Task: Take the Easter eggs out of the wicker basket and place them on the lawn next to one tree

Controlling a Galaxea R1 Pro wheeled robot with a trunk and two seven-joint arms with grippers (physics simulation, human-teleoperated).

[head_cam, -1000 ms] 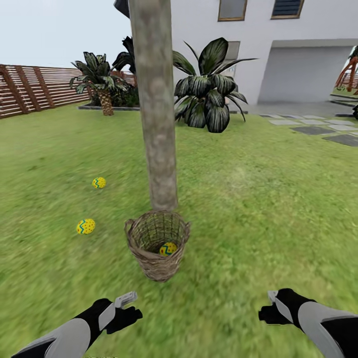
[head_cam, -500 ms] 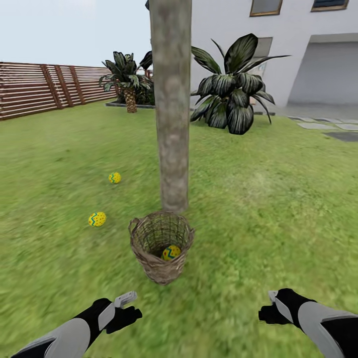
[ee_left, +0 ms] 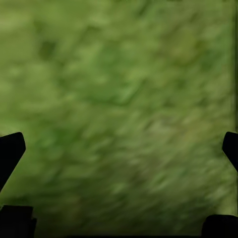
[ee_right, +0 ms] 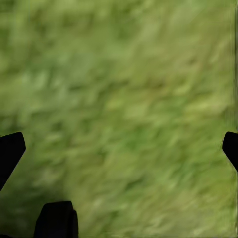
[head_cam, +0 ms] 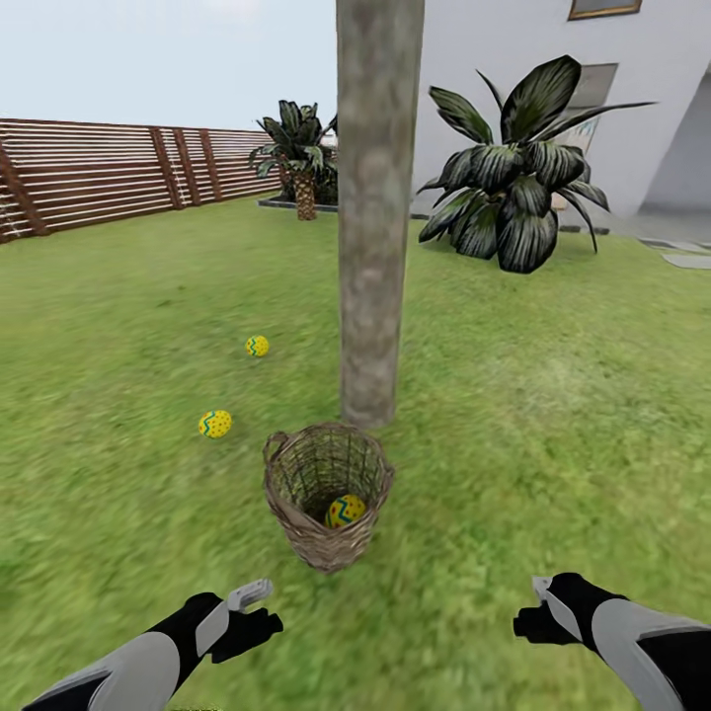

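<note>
The wicker basket (head_cam: 327,499) stands upright on the lawn (head_cam: 553,415), just in front of the tree (head_cam: 373,227). One Easter egg (head_cam: 346,511) lies inside it, yellow with a blue zigzag. Two more eggs rest on the grass left of the trunk, one nearer (head_cam: 215,424) and one farther (head_cam: 257,346). My left gripper (head_cam: 259,614) hovers low in front of the basket, to its left. My right gripper (head_cam: 528,612) hangs low to the right. In both wrist views the fingertips (ee_left: 11,151) (ee_right: 11,151) stand wide apart over grass, open and empty.
A brown slatted fence (head_cam: 109,178) runs along the far left. A large broad-leaved plant (head_cam: 518,197) and the white house (head_cam: 592,89) stand behind the tree to the right. A small palm (head_cam: 301,158) grows by the fence.
The whole view has shifted, so the camera turned left: tree, basket and eggs slid rightward in the picture. Both arms keep the same pose. The eggs have not moved relative to the tree.
</note>
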